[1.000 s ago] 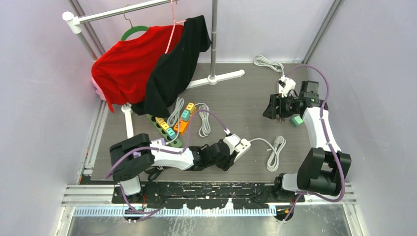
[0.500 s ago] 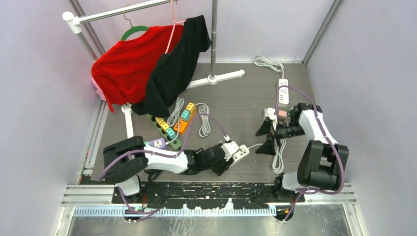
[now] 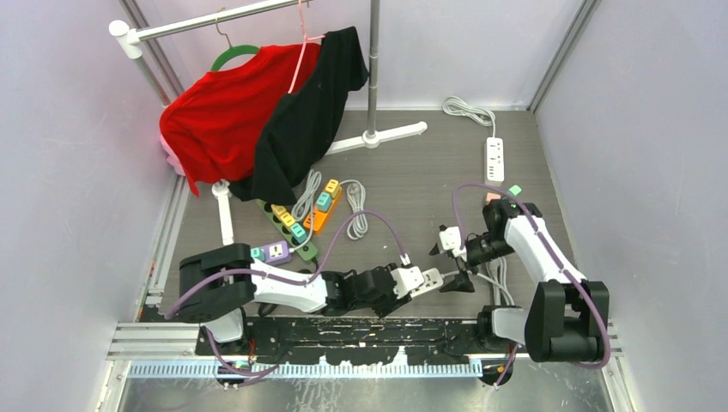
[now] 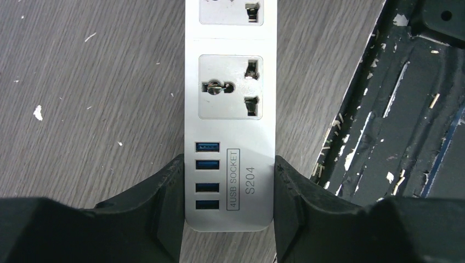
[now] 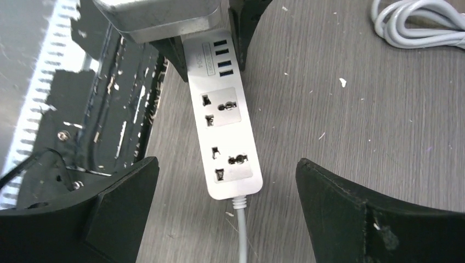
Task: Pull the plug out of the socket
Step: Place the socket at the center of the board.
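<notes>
A white power strip (image 3: 427, 279) with two sockets and several USB ports lies near the table's front edge. My left gripper (image 4: 228, 186) is shut on its USB end, one finger on each long side. Both sockets (image 4: 230, 87) are bare, with nothing plugged in. My right gripper (image 5: 225, 164) hangs wide open above the strip's cable end (image 5: 233, 183), touching nothing. In the top view the right gripper (image 3: 459, 270) sits just right of the strip. A small green plug (image 3: 515, 190) lies loose on the table behind the right arm.
A clothes rack (image 3: 372, 69) with red and black shirts stands at the back left. Colourful power strips (image 3: 296, 230) and coiled cords (image 3: 356, 210) lie mid-left. Another white strip (image 3: 494, 159) lies at the back right. The black base plate (image 4: 395, 109) borders the strip.
The right arm has swung from the far right down to the strip and its jaws have opened wide. The left gripper has drawn the strip slightly nearer to the front edge.
</notes>
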Motion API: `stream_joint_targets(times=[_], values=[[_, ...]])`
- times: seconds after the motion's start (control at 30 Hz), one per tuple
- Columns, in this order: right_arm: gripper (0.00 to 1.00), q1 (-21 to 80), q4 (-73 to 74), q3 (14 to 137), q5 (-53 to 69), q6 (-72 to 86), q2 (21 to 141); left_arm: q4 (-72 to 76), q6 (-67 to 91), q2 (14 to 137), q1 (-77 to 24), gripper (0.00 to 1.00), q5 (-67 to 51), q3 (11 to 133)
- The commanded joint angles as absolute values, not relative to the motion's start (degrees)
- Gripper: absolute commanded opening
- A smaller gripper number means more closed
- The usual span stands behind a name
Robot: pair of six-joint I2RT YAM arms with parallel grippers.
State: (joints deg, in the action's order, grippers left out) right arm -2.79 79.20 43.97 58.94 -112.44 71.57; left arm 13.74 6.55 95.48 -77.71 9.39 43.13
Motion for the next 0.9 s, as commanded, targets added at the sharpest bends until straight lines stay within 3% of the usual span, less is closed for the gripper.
stream_joint_targets(times=[0.0,0.63,0.87], values=[[1.0,1.36,66.53,41.81,54.74,-105.54,68.44,18.0,4.15,92.31,-78.48,0.0,9.27,43.3],[0.99,13.07,55.3,37.17,47.43,-99.13,69.58,23.11,5.93,87.79,-78.48,0.0,8.69,40.14],[0.83,15.28,53.85,37.31,45.92,-97.79,70.17,24.61,6.29,86.02,-78.45,0.0,9.14,38.73]])
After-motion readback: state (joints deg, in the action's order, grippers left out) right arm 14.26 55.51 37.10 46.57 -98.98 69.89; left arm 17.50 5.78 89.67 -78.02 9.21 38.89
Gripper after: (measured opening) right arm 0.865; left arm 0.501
